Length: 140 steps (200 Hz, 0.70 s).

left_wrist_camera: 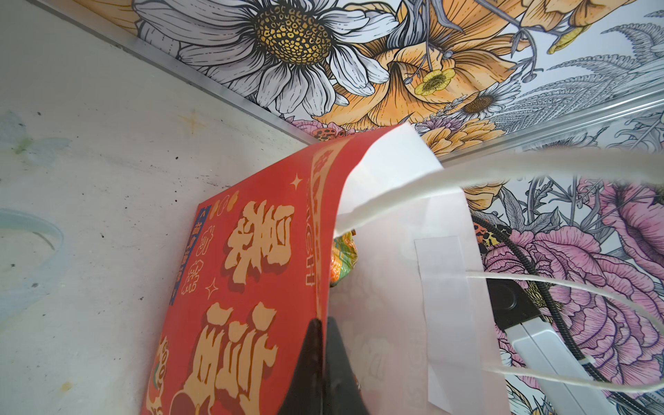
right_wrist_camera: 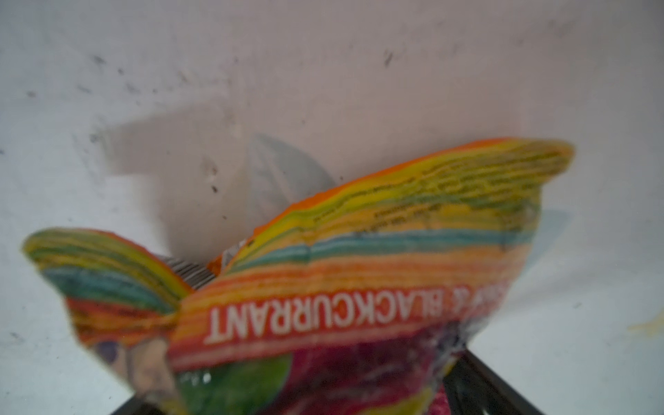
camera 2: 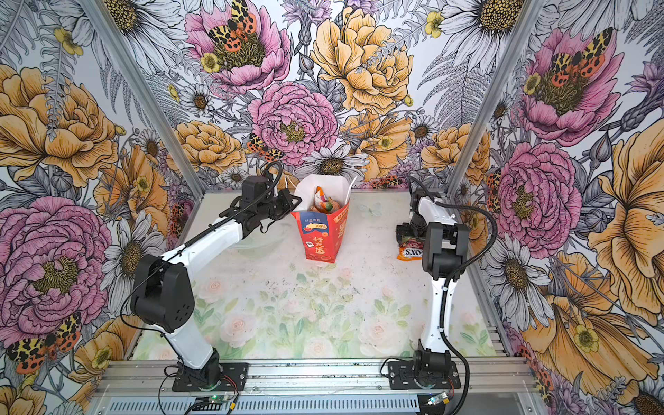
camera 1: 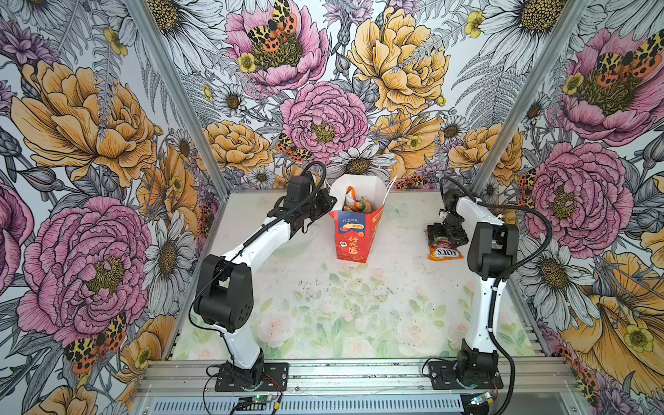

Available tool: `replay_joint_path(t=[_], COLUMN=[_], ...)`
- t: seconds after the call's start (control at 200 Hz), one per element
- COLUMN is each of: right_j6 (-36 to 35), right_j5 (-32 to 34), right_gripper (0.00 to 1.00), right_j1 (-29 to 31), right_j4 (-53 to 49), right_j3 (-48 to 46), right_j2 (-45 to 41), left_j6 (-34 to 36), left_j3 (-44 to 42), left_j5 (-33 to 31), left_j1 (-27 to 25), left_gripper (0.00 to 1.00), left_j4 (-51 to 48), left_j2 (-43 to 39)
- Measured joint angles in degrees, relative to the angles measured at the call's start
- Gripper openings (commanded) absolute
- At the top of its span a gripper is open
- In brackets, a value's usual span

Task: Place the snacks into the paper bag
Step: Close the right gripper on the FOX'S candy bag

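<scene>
Starting with both top views, the left gripper is seen with its jaws pressed together on the side rim of the paper bag. The bag is stood upright on the table, just past the jaw tips. Snacks are seen inside it, below the level of the clamped rim. The right gripper is lowered onto a FOX'S packet, which is laid flat on the table well apart from the bag. The packet's lettered end is left sticking out from under the jaws towards the arm bases. In the left wrist view, the two black fingers are shown closed on the bag's edge, one on the red printed outside and one on the white inside. A multicoloured packet is glimpsed within the bag beyond the tips. A white cord handle is looped across above them. In the right wrist view, which is blurred, the jaws are held wide apart, with a dark finger visible at either lower corner. The striped packet, lettered "BLACKCURRANT", is bunched up in the gap between them, with the table behind it. Whether the fingers are touching the packet cannot be told.
</scene>
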Motion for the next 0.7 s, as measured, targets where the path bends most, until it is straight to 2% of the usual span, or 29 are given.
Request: replay_joint_path(t=[0.08, 0.255, 0.575, 0.701], right_j6=[0.1, 0.1, 0.3, 0.4], right_j5=[0.4, 0.9, 0.6, 0.2], right_gripper=[0.92, 0.68, 0.40, 0.25], right_j1=[0.3, 0.9, 0.9, 0.9], right_j4=[-0.2, -0.5, -1.2, -1.4], right_j3=[0.2, 0.2, 0.3, 0.3], right_j2=[0.1, 0.1, 0.1, -0.1], left_j6=[0.0, 0.0, 0.0, 0.0], left_j3=[0.0, 0.0, 0.0, -0.4], left_j5=[0.0, 0.0, 0.0, 0.0], left_j1=[0.0, 0.0, 0.1, 0.2], left_gripper=[0.00, 0.00, 0.00, 0.00], left_j4=[0.0, 0.0, 0.0, 0.1], left_j2=[0.0, 0.0, 0.0, 0.0])
